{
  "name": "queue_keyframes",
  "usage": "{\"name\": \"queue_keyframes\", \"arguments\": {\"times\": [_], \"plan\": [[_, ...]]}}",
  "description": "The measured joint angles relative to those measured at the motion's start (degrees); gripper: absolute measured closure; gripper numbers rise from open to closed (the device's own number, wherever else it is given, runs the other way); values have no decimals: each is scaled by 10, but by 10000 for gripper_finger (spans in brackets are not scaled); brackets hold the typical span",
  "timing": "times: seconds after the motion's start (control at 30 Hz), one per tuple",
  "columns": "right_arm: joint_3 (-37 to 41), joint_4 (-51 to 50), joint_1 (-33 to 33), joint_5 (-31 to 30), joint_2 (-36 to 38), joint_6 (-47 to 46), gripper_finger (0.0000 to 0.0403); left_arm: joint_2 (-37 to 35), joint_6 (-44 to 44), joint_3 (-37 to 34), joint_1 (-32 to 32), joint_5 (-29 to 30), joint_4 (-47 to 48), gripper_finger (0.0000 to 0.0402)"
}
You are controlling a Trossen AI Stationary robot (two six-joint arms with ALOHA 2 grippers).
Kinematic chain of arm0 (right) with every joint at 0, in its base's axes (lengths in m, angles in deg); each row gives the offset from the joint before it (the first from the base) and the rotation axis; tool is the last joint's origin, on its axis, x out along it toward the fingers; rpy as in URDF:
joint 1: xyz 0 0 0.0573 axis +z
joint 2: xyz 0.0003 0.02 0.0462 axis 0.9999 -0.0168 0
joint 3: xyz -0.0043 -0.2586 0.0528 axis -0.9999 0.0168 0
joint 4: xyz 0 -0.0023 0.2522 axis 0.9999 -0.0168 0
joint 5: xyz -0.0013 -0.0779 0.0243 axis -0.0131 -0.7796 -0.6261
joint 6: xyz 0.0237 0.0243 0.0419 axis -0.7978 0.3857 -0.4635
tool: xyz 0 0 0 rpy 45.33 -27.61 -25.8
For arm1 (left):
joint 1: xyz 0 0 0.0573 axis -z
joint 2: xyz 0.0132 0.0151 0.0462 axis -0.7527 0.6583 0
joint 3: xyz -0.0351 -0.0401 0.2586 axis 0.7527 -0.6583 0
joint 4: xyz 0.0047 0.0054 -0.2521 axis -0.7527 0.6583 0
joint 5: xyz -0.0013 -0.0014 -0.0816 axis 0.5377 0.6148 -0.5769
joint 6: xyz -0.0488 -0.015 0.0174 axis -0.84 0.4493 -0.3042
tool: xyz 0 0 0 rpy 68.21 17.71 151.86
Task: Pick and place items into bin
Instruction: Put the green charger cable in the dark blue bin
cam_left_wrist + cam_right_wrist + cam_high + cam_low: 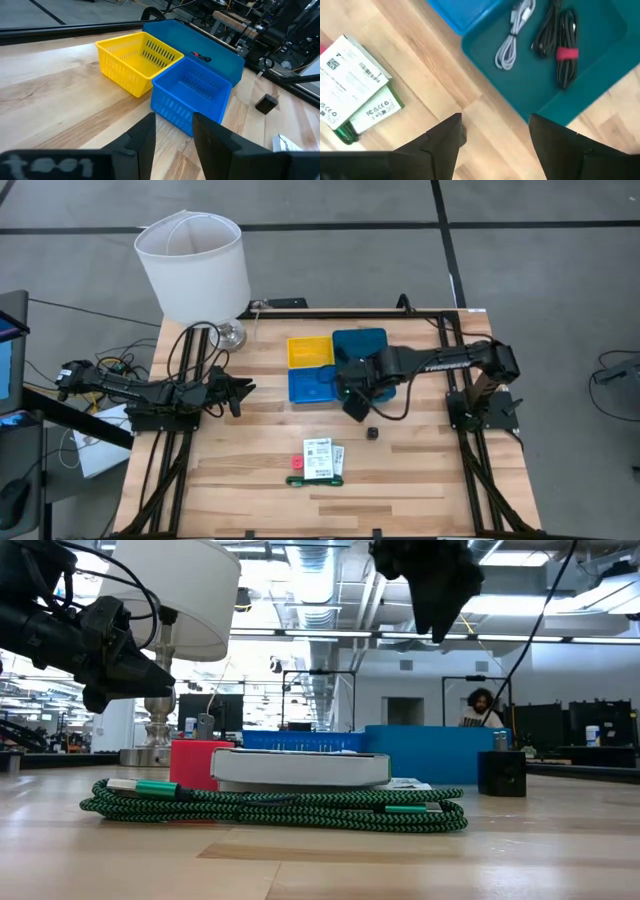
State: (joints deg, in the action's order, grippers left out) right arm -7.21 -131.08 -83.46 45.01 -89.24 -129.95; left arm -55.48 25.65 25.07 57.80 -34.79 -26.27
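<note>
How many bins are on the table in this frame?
3: a yellow bin nearest the lamp, a blue bin right beside it toward the cards, and a larger teal bin alongside both, partly covered by the right arm.

white packets [350, 85]: wholly in frame | card print: illegible | teal tray [360, 345]: partly under right arm

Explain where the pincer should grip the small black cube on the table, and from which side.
Judging from above: the small black cube stands alone on bare wood, apart from the bins and cards. Descend vertically and close on two opposite flat side faces; its boxy shape suits that.
</note>
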Motion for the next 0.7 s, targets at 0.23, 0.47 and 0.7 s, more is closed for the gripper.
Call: {"name": "queue_keyframes", "arguments": {"times": [0.23, 0.47, 0.7], "plan": [[0, -51, 42, -2, 0, -36, 179, 0, 0, 0, 0, 0, -1, 286], [0, -104, 81, -4, 0, -86, 177, 0, 0, 0, 0, 0, -3, 286], [-1, -101, 115, -6, 18, -147, 177, 0, 21, 0, 0, 9, -4, 286]]}}
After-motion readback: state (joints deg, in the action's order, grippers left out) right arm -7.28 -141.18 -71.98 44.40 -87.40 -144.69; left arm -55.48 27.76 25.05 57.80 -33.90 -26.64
